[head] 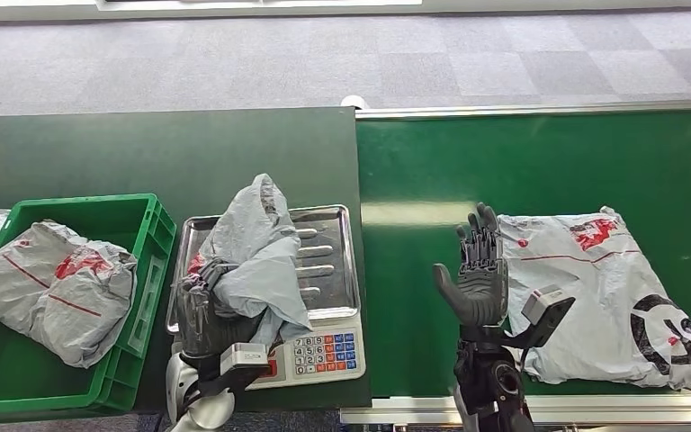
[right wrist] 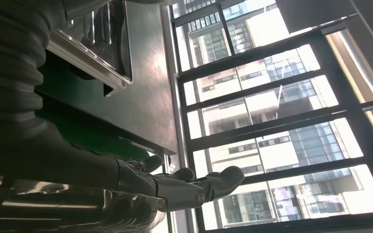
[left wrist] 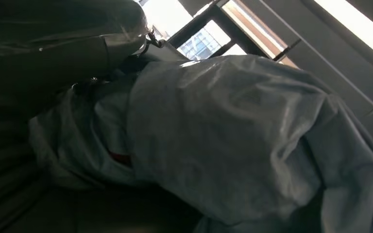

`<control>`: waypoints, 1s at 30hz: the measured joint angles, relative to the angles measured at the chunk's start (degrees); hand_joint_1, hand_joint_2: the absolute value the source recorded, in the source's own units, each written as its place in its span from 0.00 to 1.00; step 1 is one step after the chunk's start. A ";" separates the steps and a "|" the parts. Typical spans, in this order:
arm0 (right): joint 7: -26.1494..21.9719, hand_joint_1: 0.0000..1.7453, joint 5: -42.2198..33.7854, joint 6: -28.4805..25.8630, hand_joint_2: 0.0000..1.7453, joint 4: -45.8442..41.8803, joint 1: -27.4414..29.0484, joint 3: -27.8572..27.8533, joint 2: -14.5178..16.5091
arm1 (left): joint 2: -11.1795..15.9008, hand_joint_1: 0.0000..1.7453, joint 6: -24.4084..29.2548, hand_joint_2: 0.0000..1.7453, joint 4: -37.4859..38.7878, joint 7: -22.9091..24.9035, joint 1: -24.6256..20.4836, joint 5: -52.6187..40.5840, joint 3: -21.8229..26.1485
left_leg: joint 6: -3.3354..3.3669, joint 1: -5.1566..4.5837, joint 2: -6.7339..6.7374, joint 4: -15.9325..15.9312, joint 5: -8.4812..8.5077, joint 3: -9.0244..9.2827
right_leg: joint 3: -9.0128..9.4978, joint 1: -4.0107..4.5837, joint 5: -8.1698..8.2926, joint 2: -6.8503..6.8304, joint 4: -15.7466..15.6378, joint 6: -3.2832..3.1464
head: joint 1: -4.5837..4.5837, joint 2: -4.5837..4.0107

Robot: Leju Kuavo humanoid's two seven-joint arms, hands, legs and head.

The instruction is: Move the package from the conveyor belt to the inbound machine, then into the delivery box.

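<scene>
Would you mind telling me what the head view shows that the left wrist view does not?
Head view alone: the scale with its steel tray, the green crate holding a grey bag, the open right hand, and another package on the conveyor belt. Left wrist view alone: windows beyond the bag. Both: the grey package gripped by the left hand.

Glossy crinkled plastic package (head: 256, 247), metal scale tray (head: 335, 261)

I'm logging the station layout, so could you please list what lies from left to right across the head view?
Green bin holding a package → left hand gripping a grey package over the scale → right hand → package on the conveyor.
</scene>
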 joint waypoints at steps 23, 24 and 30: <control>-0.99 0.00 -2.81 -1.97 1.00 0.72 -0.17 1.49 -1.03 | -1.52 1.00 -0.02 0.00 -41.26 -0.03 -3.81 -17.93 17.82 | 0.00 0.00 0.00 -0.01 0.00 -0.04 | -0.04 0.00 0.00 0.00 0.01 0.00 | -0.01 0.00; -0.99 0.00 -2.87 -1.98 1.00 0.66 -0.01 1.46 -1.09 | -1.27 1.00 -0.02 0.00 -42.14 -0.03 -4.22 -18.58 18.90 | 0.00 0.00 0.00 -0.01 0.00 -0.03 | -0.04 0.00 0.00 0.00 0.01 0.00 | -0.01 0.00; -0.71 0.00 -2.93 -1.98 1.00 -1.08 1.74 1.32 -1.38 | 0.46 1.00 -0.02 0.00 -44.83 -0.03 -6.95 -19.41 26.05 | 0.00 0.01 0.01 -0.01 0.00 -0.03 | -0.05 0.01 -0.01 0.00 0.01 0.00 | -0.01 0.00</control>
